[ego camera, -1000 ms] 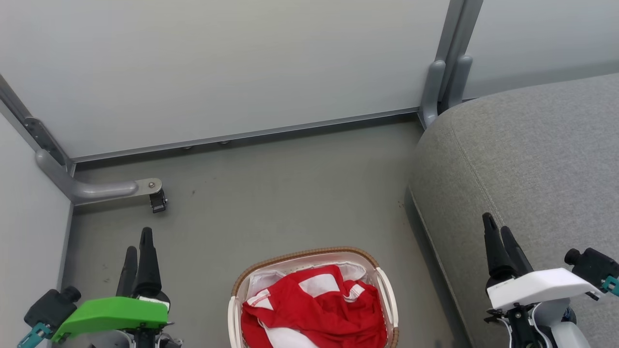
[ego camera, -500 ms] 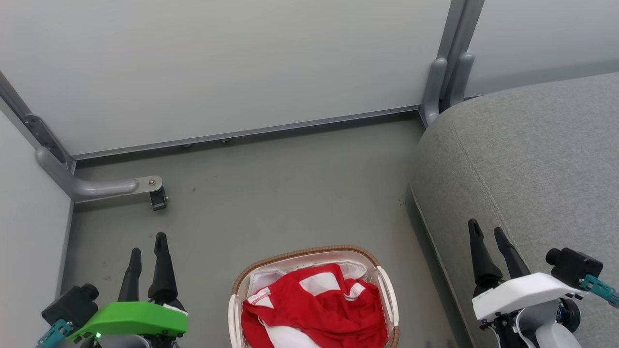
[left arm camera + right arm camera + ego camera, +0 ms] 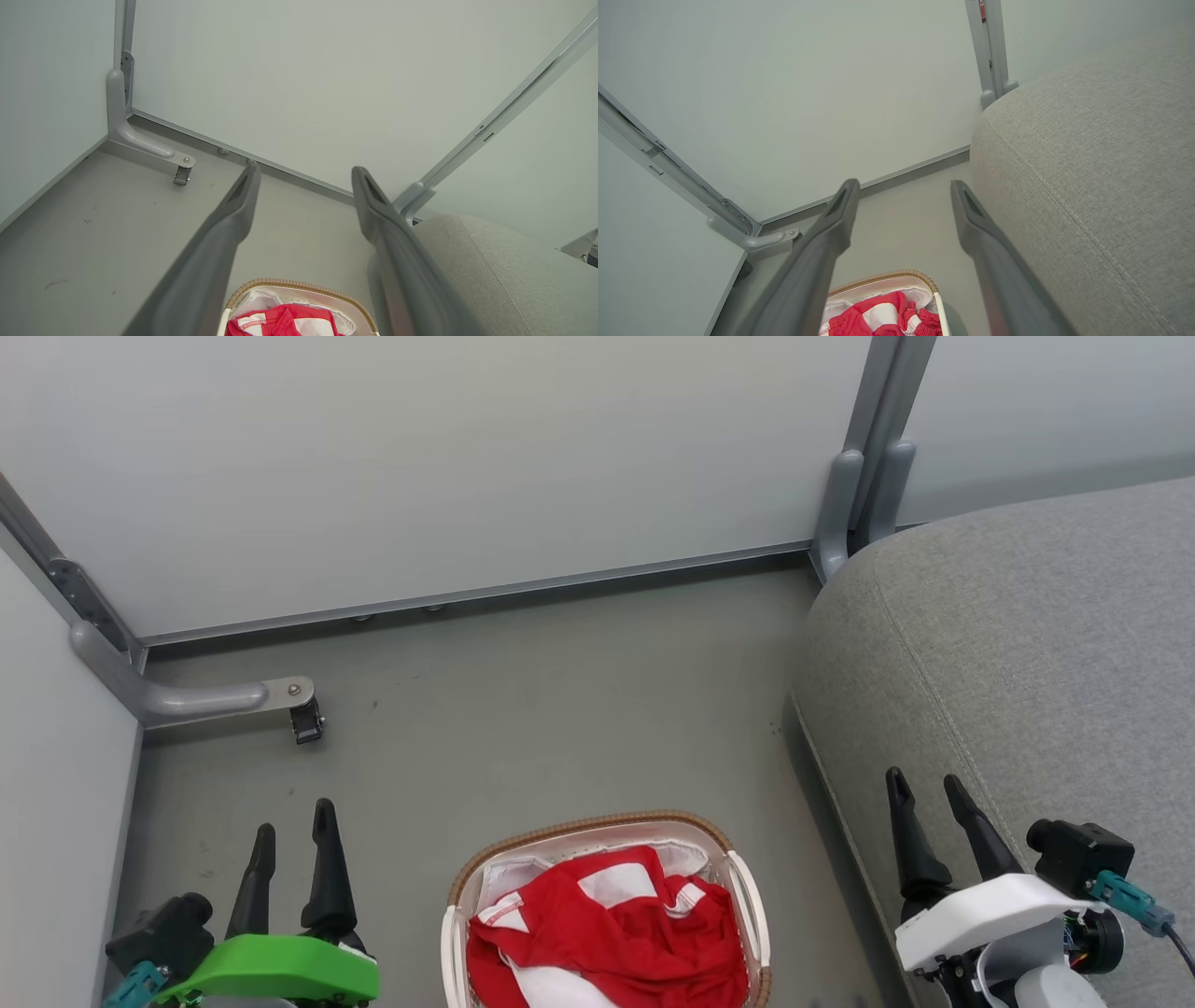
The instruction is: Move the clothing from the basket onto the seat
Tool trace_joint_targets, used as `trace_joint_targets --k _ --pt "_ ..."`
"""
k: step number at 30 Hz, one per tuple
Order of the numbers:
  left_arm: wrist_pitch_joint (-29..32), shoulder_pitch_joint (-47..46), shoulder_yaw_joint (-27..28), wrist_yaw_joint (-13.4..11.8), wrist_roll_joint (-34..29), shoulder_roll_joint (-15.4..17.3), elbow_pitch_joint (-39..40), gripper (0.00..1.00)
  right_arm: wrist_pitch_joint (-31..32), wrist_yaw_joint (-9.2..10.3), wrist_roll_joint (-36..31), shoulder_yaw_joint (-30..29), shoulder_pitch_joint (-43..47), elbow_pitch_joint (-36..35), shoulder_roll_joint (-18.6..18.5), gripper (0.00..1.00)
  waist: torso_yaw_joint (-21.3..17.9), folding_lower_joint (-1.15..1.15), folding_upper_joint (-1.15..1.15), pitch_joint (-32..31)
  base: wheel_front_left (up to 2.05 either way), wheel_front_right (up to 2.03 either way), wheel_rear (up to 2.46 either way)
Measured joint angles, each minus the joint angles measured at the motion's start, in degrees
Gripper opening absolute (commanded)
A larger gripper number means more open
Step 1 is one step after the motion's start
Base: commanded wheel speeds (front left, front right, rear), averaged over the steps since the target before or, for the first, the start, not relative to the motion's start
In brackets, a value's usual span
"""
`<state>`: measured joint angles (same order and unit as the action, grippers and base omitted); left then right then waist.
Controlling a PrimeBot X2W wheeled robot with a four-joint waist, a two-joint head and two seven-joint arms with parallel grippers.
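The clothing (image 3: 607,933) lies heaped in the basket (image 3: 588,823), red fabric with white panels bunched up above the white liner and reaching close to the brown rim. None of it is on the seat (image 3: 1027,644), so the task looks to be at its very start.

The basket stands on the floor (image 3: 523,709), toward its near side and well away from the back corner, closer to the seat's edge than to the left wall. That probably makes for a short carry: the seat's rounded side rises just beside the basket's right handle.

The left hand (image 3: 295,819) hovers over the floor to the basket's left, fingers parted with a clear gap and holding nothing. The right hand (image 3: 924,778) hovers at the seat's near edge to the basket's right, fingers likewise parted and empty. Both point away from the robot, flanking the basket rather than over it, which reads as a ready pose before one of them reaches in. Their own wrist views show the basket low between the fingers, so either would have to tip down to reach the heap.

Farther out, a pale wall panel (image 3: 420,457) closes the floor's back edge, with a grey bracket (image 3: 224,695) in the left corner.
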<state>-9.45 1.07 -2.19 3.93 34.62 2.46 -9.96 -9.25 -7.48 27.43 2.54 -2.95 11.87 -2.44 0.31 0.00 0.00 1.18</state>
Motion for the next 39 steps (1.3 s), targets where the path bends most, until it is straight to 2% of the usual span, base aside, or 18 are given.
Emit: trace_joint_targets --k 20,39 --pt "-2.74 0.72 -1.23 -0.42 -9.26 0.08 -1.83 1.0 -2.87 -0.01 -11.31 2.05 0.13 0.71 -0.14 1.0 0.13 0.0 0.0 0.07 0.0 0.0 0.0" --pt "-4.74 1.29 -2.31 -0.45 -14.88 0.19 -4.43 1.0 -4.91 -0.01 -19.67 3.54 0.59 1.31 -0.23 1.0 0.25 0.0 0.0 -0.08 0.0 0.0 0.0"
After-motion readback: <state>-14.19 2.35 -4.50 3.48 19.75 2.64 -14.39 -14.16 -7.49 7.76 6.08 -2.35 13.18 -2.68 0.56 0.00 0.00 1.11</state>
